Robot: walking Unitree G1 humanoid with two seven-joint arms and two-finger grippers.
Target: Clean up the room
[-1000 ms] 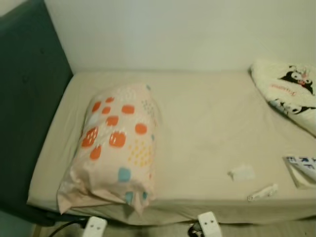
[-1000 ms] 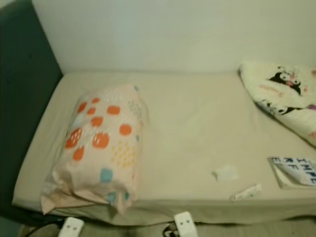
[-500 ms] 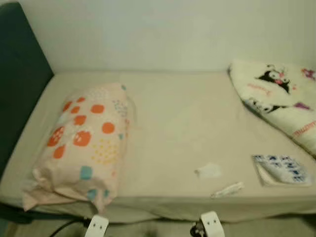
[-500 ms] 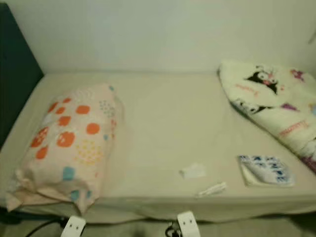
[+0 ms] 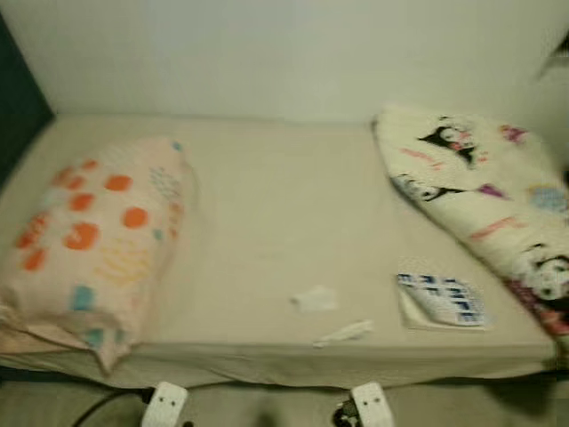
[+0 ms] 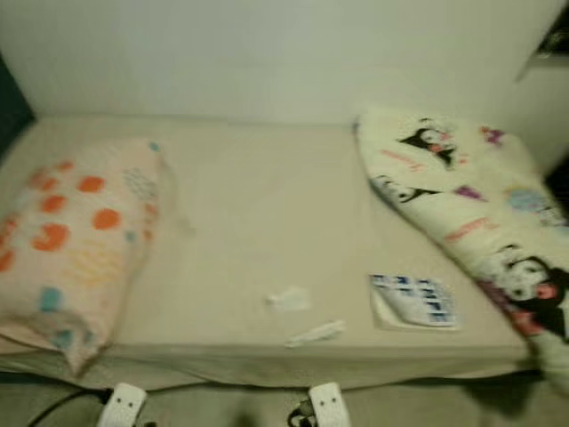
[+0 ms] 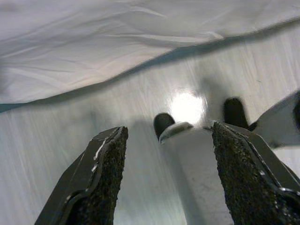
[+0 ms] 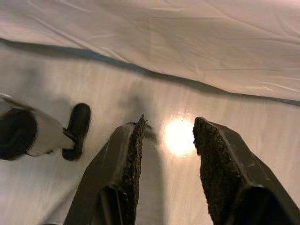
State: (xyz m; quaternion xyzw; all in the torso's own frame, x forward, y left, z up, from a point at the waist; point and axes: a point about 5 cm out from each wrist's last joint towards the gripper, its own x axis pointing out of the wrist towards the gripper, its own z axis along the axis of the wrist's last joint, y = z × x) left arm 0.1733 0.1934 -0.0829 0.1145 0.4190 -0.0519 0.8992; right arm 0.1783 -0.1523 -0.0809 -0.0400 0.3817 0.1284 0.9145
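A beige bed (image 5: 267,205) lies before me. On it rest a pillow (image 5: 89,240) with orange and blue dots at the left and a white cartoon-print blanket (image 5: 480,196) bunched at the right. Near the front edge lie a crumpled white tissue (image 5: 313,300), a small white wrapper (image 5: 345,334) and a blue-and-white packet (image 5: 442,300). My left gripper (image 7: 166,183) hangs open over the shiny floor beside the bed sheet. My right gripper (image 8: 166,164) also hangs open above the floor, with nothing between its fingers.
A white wall (image 5: 284,53) runs behind the bed, and a dark headboard (image 5: 13,107) stands at the far left. My two white grippers hang above the floor at the bed's front edge. A black cable (image 5: 107,405) trails by the left gripper.
The camera has swung to the right: the pillow and headboard slid left, and more of the blanket and the whole packet came into view. Nothing on the bed has moved.
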